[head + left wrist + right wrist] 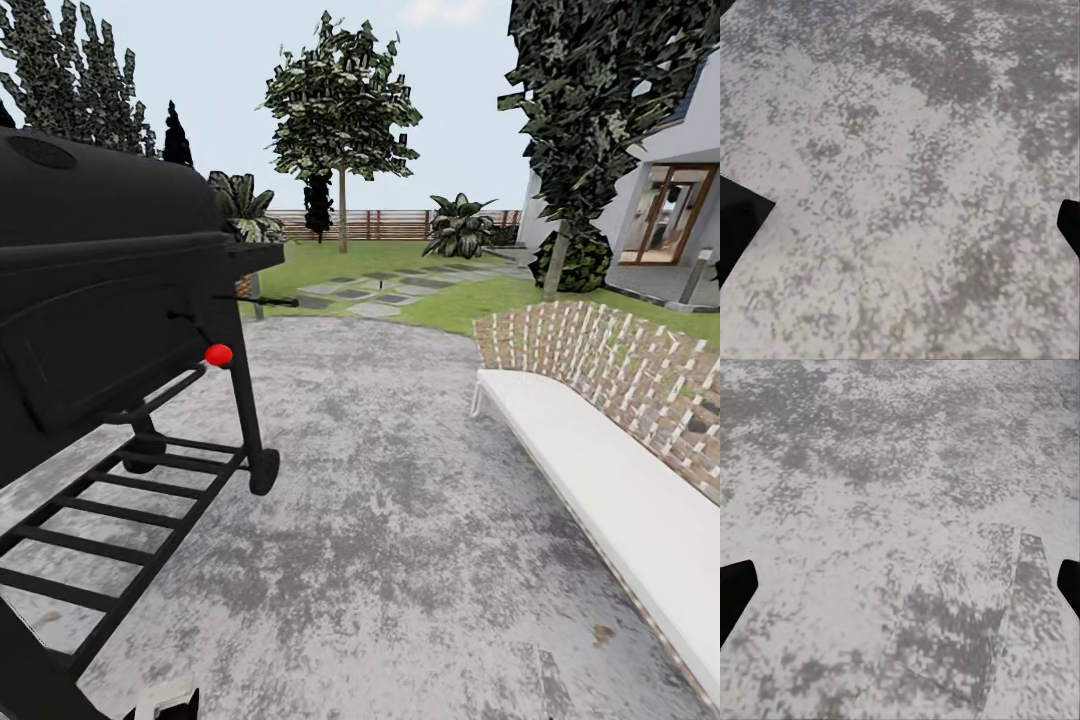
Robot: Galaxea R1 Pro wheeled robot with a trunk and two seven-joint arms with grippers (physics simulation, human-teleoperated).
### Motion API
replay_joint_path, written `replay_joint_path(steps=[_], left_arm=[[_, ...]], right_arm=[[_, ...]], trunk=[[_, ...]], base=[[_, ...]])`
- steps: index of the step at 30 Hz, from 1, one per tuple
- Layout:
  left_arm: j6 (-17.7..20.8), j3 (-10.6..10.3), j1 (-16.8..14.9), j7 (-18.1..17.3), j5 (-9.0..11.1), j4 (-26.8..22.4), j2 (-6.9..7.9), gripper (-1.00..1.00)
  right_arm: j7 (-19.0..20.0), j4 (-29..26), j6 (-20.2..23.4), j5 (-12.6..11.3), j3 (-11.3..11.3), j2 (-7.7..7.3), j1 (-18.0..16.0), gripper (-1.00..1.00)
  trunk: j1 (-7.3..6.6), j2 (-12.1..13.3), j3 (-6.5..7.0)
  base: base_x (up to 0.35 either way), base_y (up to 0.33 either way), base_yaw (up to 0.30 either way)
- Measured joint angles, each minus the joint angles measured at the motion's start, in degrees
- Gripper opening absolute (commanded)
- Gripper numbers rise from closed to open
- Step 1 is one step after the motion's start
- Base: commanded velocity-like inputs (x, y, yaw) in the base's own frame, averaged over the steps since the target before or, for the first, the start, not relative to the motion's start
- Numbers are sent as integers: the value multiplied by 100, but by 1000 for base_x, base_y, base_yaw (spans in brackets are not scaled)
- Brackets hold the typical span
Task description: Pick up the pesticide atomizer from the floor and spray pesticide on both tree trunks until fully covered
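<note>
Facing one black grill (110, 290) | one white bench (610, 490) | both arms' fingers (739, 225) (735, 592) spread, holding nothing

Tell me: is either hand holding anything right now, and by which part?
Nothing is held. Both wrist views show the fingers of the left hand and the right hand spread wide, with only grey stone paving between them.
</note>
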Motion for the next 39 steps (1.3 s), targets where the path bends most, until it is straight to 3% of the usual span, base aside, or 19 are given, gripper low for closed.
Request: replay_joint_path(steps=[13,27,39], left_arm=[[0,2,1,0,2,-1,9,100],[0,15,0,0,5,0,9,100],[0,37,-1,0,11,-1,9,100]], right_arm=[[0,-2,-8,0,0,0,0,100],[5,-7,-8,0,2,2,0,100],[14,-9,0,0,0,5,0,100]], trunk=[[0,0,0],[0,0,0],[0,0,0]], base=[[334,-69,0],[296,-185,-149],[336,-15,-3]])
